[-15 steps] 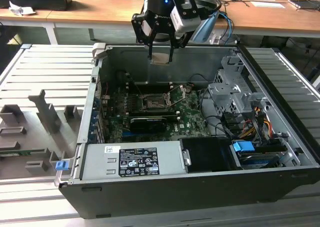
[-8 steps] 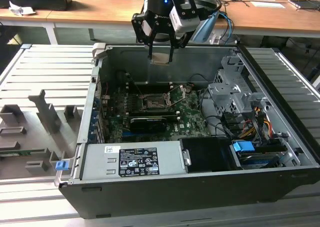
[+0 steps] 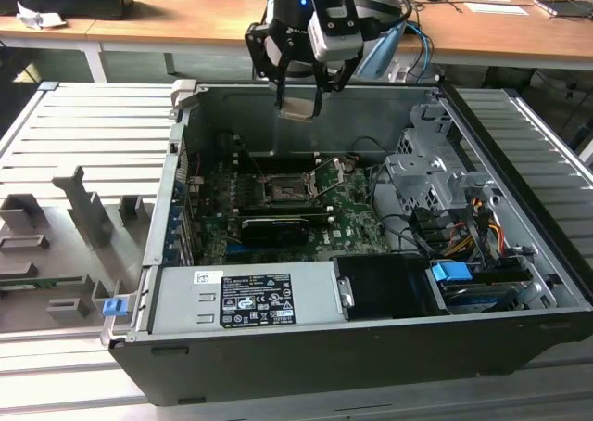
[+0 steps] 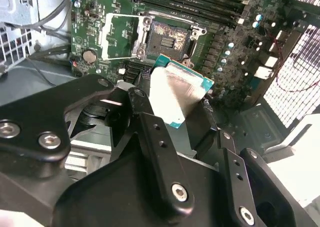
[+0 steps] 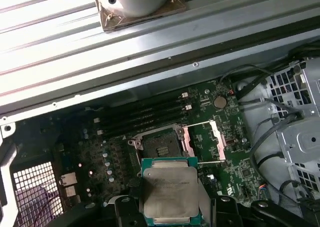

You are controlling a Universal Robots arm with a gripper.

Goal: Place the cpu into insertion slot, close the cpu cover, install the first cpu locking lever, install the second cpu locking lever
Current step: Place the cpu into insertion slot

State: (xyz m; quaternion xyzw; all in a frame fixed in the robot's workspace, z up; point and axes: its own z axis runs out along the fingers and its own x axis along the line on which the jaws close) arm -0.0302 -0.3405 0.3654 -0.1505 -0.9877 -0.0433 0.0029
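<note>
In the exterior view I see my one gripper (image 3: pixel 298 93) up above the open case (image 3: pixel 371 365), pinching one cpu (image 3: pixel 297 109). One slot (image 3: pixel 283 190) sits well below it. In the second wrist view the cpu (image 4: pixel 176 92) hangs tilted over the bare slot (image 4: pixel 168 36), with one cover (image 4: pixel 121 36) flipped open beside it. In the first wrist view I count the same: one cpu (image 5: pixel 169 187), one slot (image 5: pixel 161 146), one open cover (image 5: pixel 204 139)

One open computer case (image 3: pixel 278 365), one green motherboard (image 5: pixel 100 152) carrying one insertion slot (image 5: pixel 161 146), one cpu cover (image 5: pixel 219 138), one coin battery (image 5: pixel 219 102) and one black expansion card (image 3: pixel 273 226); one gripper (image 3: pixel 296 104) with two fingers (image 4: pixel 155 132); one cpu (image 5: pixel 169 187); the exterior view adds one grey power supply box (image 3: pixel 246 300) and two blue plastic tabs (image 3: pixel 452 274)
</note>
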